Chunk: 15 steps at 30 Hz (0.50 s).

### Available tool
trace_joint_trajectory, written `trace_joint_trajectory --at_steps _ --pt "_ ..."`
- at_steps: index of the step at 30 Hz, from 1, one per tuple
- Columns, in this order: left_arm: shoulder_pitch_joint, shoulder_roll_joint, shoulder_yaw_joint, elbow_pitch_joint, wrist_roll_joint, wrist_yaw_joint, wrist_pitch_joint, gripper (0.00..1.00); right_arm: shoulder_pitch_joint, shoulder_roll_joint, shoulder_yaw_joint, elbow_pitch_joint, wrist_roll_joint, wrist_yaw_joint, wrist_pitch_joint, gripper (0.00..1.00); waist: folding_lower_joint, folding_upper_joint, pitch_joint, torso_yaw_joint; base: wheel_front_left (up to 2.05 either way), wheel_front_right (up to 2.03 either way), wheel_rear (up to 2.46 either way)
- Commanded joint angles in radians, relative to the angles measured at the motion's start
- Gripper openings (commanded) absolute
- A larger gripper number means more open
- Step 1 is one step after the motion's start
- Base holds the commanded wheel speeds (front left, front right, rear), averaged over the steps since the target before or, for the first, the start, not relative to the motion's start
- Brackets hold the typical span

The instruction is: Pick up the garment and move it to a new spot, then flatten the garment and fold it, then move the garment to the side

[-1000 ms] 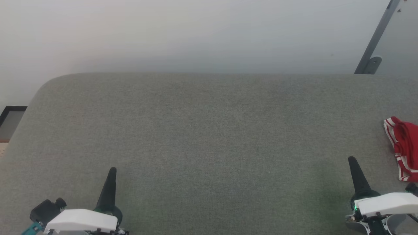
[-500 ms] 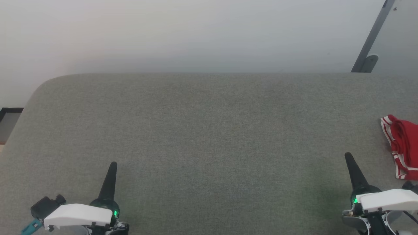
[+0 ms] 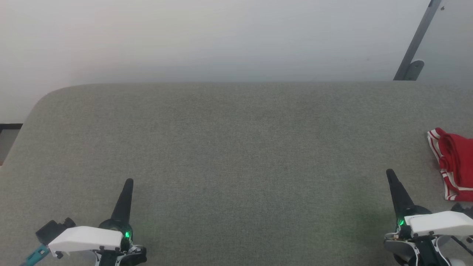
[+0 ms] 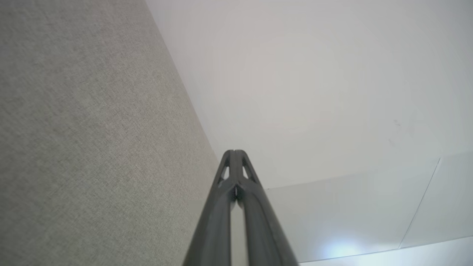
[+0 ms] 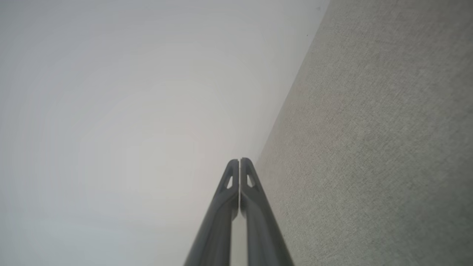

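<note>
The red garment (image 3: 452, 162) lay folded on the grey fabric-covered table (image 3: 236, 147), hard against the right-hand edge of the head view, with its white-and-red striped trim facing the middle of the table. The view cut the cloth off there, so its full spread could not be judged. The right gripper (image 3: 389, 173) stood near the garment, on its left and closer to the robot, not touching it. Its two dark fingers were pressed together and held nothing. The left gripper (image 3: 128, 183) hung over the near left part of the table, well apart from the garment, likewise pinched closed and empty. Both pointed away from the robot toward the pale wall (image 3: 221, 37), where a grey slanted strut (image 3: 414, 48) rose at the upper right. The wrist views showed the left gripper (image 4: 234, 152) and the right gripper (image 5: 239, 160) with their fingertips meeting, the table fabric to one side of them and the wall to the other.
</note>
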<state>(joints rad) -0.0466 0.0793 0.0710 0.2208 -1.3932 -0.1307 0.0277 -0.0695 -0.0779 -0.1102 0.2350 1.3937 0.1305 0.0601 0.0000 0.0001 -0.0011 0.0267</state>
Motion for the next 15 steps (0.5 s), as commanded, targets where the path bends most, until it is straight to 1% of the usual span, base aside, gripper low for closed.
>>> trace_joint_trajectory --at_steps 1,15 --pt "-0.026 0.0 0.006 -0.001 -0.03 0.0 0.009 0.0 -0.018 0.003 -0.003 -0.002 0.021 0.0 0.006 0.0 0.0 -0.0001 0.0 -0.001 0.0 0.0 0.0" --pt "-0.048 -0.007 0.015 0.011 -0.129 0.0 0.04 0.0 -0.03 0.016 -0.004 0.004 0.116 0.0 0.031 0.0 0.0 -0.0001 0.002 -0.012 0.0 0.0 0.0"
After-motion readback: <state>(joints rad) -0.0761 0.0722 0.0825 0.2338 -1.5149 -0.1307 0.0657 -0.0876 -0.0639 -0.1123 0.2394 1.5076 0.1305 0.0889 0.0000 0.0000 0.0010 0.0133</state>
